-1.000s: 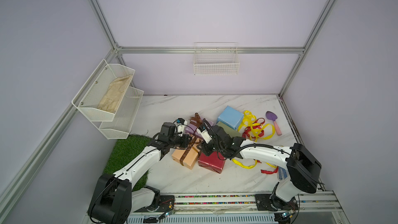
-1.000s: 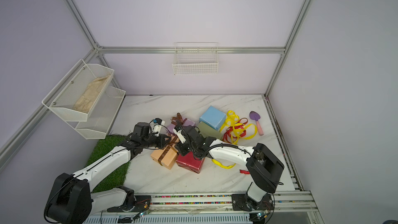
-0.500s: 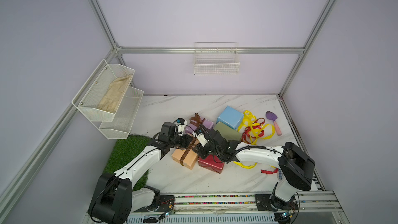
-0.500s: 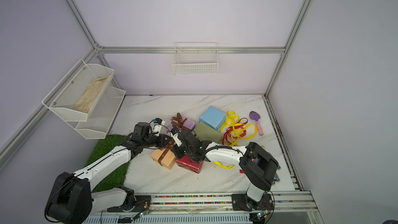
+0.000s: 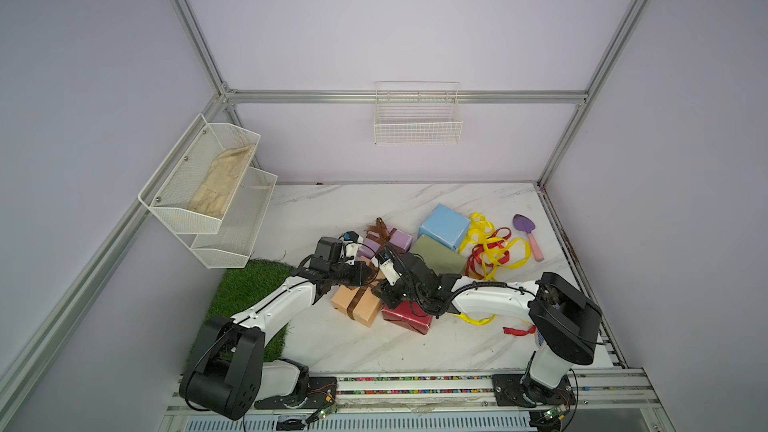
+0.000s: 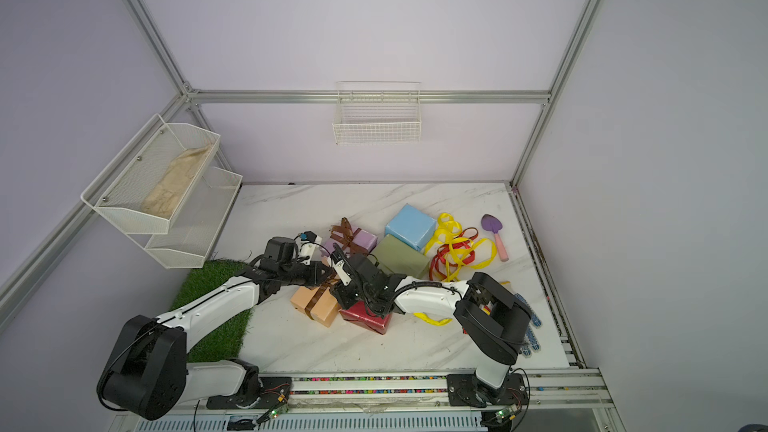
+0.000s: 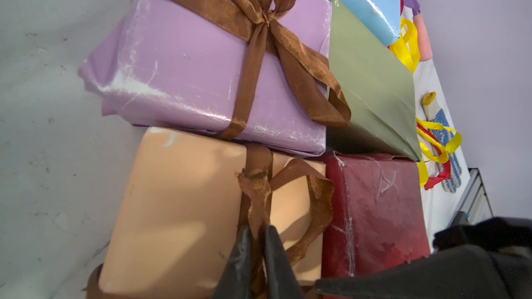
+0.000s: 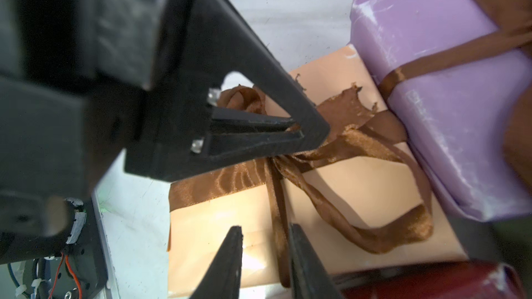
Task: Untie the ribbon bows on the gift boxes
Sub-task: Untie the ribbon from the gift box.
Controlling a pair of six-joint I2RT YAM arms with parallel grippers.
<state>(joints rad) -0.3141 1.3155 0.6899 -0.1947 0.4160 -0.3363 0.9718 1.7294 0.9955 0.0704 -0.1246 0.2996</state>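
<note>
The peach-orange gift box [image 5: 359, 303] lies at the front of the cluster with a brown ribbon bow [image 7: 259, 185] on it. My left gripper [image 7: 256, 235] is shut on a strand of that ribbon; the right wrist view shows the left gripper [image 8: 298, 132] pinching it at the knot. My right gripper [image 8: 266, 234] hovers over the same box, open, with a brown strand [image 8: 279, 225] between its fingers, close to one finger. The lilac gift box [image 7: 187, 61] carries a tied brown bow [image 7: 264, 18]. Olive [image 5: 438, 255], light blue [image 5: 444, 226] and dark red [image 5: 409, 317] boxes show bare.
Loose yellow and red ribbons [image 5: 494, 251] lie right of the boxes, beside a purple trowel [image 5: 528, 234]. A blue-dotted glove [image 6: 530, 326] sits under the right arm. A grass mat [image 5: 249, 288] is at front left. White wire baskets [image 5: 208, 201] hang on the walls.
The right arm has moved left, bringing its gripper over the peach box beside the left gripper, and its jaws have narrowed a little. The left arm has stayed on the peach box's ribbon.
</note>
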